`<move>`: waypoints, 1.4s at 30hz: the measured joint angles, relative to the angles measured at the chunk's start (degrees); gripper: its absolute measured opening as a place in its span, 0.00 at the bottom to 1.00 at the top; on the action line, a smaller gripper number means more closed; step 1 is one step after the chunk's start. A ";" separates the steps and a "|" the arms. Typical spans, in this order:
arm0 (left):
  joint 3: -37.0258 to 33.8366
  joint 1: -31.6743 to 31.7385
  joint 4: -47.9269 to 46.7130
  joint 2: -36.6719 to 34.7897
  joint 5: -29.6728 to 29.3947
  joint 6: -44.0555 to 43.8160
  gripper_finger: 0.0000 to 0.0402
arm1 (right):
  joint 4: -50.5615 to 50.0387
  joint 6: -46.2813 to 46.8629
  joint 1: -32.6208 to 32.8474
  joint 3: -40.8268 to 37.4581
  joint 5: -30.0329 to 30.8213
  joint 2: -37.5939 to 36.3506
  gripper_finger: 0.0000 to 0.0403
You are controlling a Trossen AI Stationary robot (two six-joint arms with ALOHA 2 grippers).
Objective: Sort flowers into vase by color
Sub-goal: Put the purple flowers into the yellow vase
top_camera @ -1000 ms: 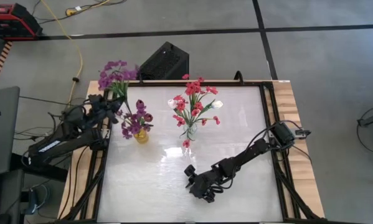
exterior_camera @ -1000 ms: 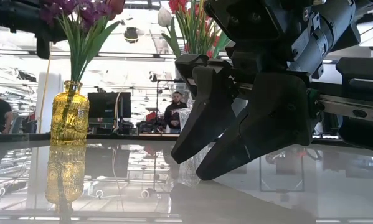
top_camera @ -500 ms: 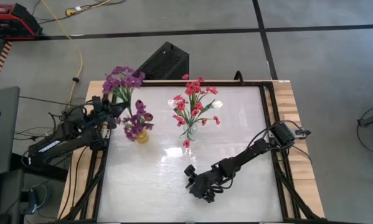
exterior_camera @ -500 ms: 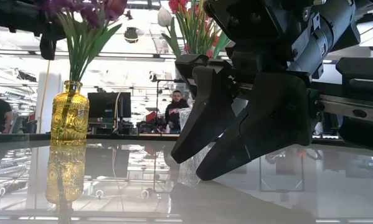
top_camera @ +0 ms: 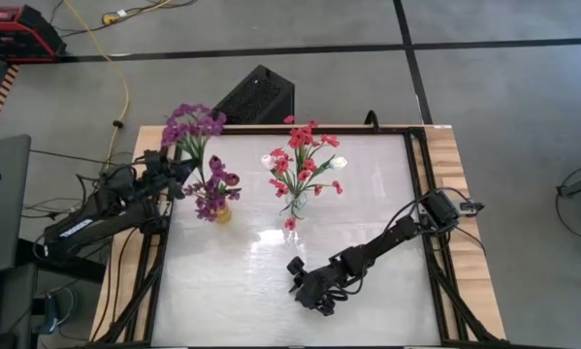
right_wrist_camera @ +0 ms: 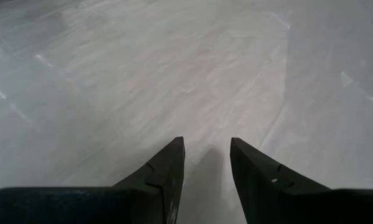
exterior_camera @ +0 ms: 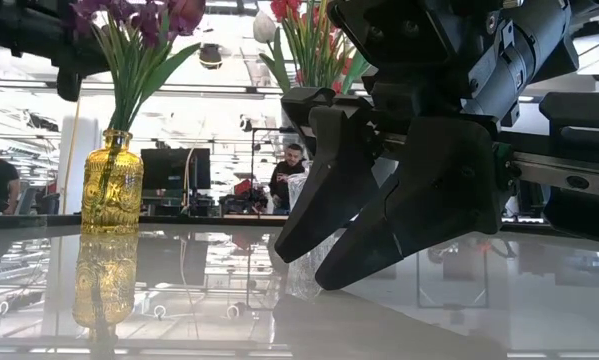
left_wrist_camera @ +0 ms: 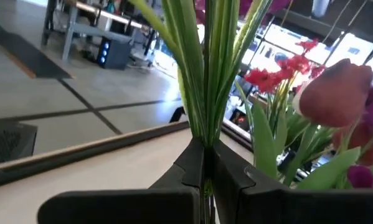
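My left gripper [top_camera: 177,167] hangs at the table's far left corner, shut on a purple flower sprig [top_camera: 195,122]. Beside it stands a yellow vase [top_camera: 220,212] holding purple and maroon flowers [top_camera: 212,190]. A clear vase [top_camera: 298,206] near the table's middle holds red and white flowers [top_camera: 302,160]. My right gripper [top_camera: 309,287] hovers open just above the bare tabletop, near the front, with nothing between its fingers [right_wrist_camera: 167,168]. My left gripper pinches the sprig's bunched green stems [left_wrist_camera: 205,134] between its two fingers, coming in about level from the table's left. The stems and leaves rise past the fingertips, and the purple head stands beyond them. The sprig is lifted clear of table and vase.
The white glossy tabletop [top_camera: 271,301] has a wooden border [top_camera: 455,174]. A black box [top_camera: 256,95] sits beyond the far edge. People [exterior_camera: 291,170] and monitors show in the room behind the table.
My left gripper has stayed in place but tipped a little. The held sprig's purple head has swung toward the table's right, closer to the flowers in the yellow vase.
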 joint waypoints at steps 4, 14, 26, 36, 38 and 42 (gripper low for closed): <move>0.00 -0.01 1.14 -1.22 -0.12 0.95 0.00 | 0.00 0.00 0.00 0.00 0.00 0.00 0.40; -2.60 -0.09 3.93 -2.68 0.65 0.20 0.00 | 0.00 0.00 0.00 0.00 0.00 0.00 0.40; -4.55 -3.75 7.04 -2.70 4.09 1.38 0.00 | 0.00 0.00 0.00 0.00 0.00 0.00 0.40; -4.55 -4.54 5.01 -2.70 3.11 6.05 0.00 | 0.00 0.00 0.00 0.00 0.00 0.00 0.40; -4.55 -4.54 4.38 -2.70 5.21 7.56 0.00 | 0.00 0.00 0.00 0.00 0.00 0.00 0.40; -4.55 -4.54 1.61 -2.70 8.58 9.00 0.00 | 0.00 0.00 0.00 0.00 0.00 0.00 0.40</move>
